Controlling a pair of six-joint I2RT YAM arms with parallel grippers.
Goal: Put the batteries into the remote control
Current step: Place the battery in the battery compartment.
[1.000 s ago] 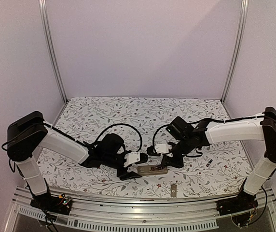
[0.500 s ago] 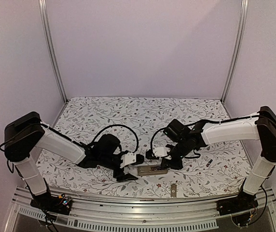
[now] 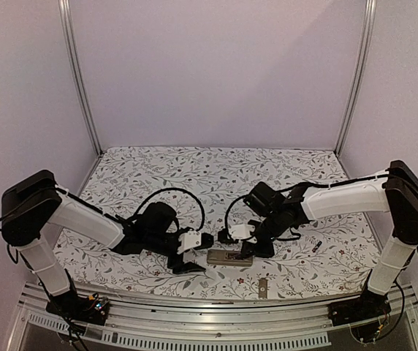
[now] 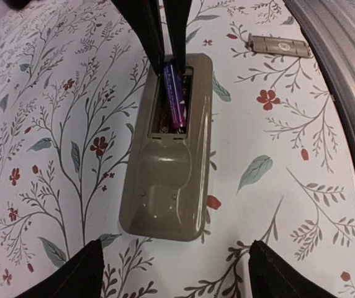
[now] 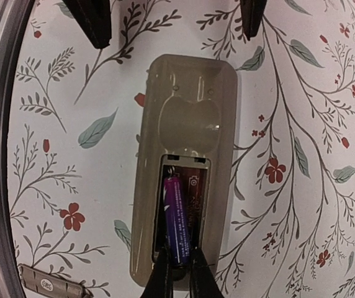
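The remote control [image 4: 171, 155] lies back up on the floral table, its battery bay uncovered; it also shows in the right wrist view [image 5: 187, 124] and the top view [image 3: 229, 257]. A dark purple battery [image 5: 174, 214] lies lengthwise in the bay [image 4: 175, 93]. My right gripper [image 5: 180, 273] is shut on that battery's near end, its fingers [image 4: 149, 31] reaching into the bay. My left gripper [image 4: 177, 273] is open, its fingers [image 5: 94, 22] set wide apart just off the remote's other end, touching nothing. A second battery [image 3: 317, 247] lies on the table to the right.
The small flat grey cover piece [image 3: 262, 287] lies near the front edge, close to the metal rail [image 4: 345, 74]; it also shows in the left wrist view [image 4: 280, 45] and the right wrist view [image 5: 50, 284]. Both arms meet low over the remote at front centre.
The left arm has shifted a little to the left. The right gripper has come down onto the remote's bay. The remote has stayed in place.
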